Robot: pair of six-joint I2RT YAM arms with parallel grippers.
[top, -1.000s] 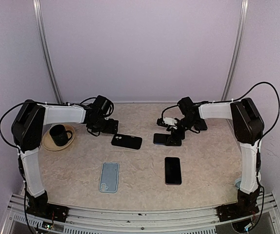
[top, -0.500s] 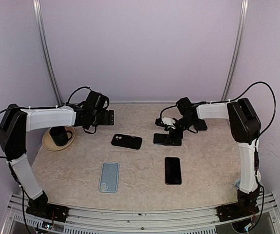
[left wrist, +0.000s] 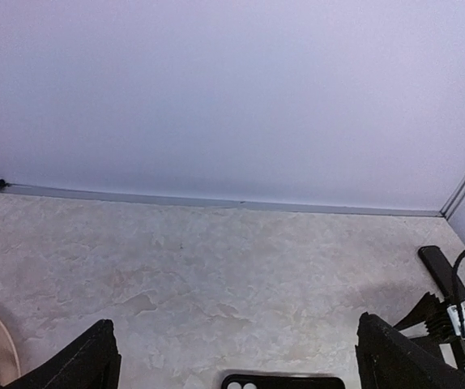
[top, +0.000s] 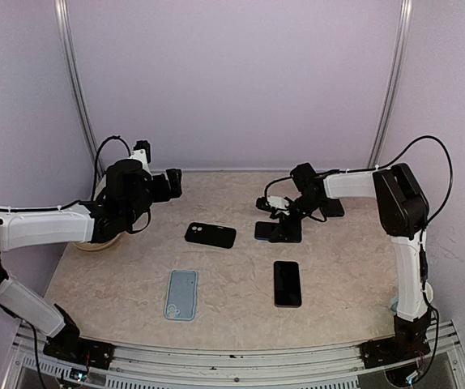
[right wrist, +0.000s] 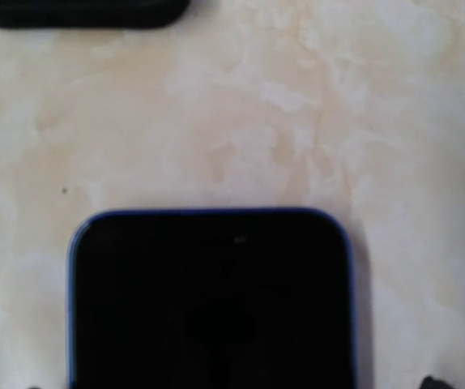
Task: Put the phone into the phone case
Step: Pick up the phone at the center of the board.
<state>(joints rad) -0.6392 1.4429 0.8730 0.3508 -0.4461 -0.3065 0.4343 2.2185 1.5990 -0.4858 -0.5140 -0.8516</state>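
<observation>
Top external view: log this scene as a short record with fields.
left tool: open, empty, off the table, back left
right tool: open, low over blue-edged phone
black phone: flat, front right
light blue case: flat, front left
dark case: flat, centre

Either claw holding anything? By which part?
Nothing held: left claw open in the air; right claw open over the blue-edged phone, its fingers clear of the phone's sides.

Soft, even light throughout (right wrist view blurred, shadows faint).
</observation>
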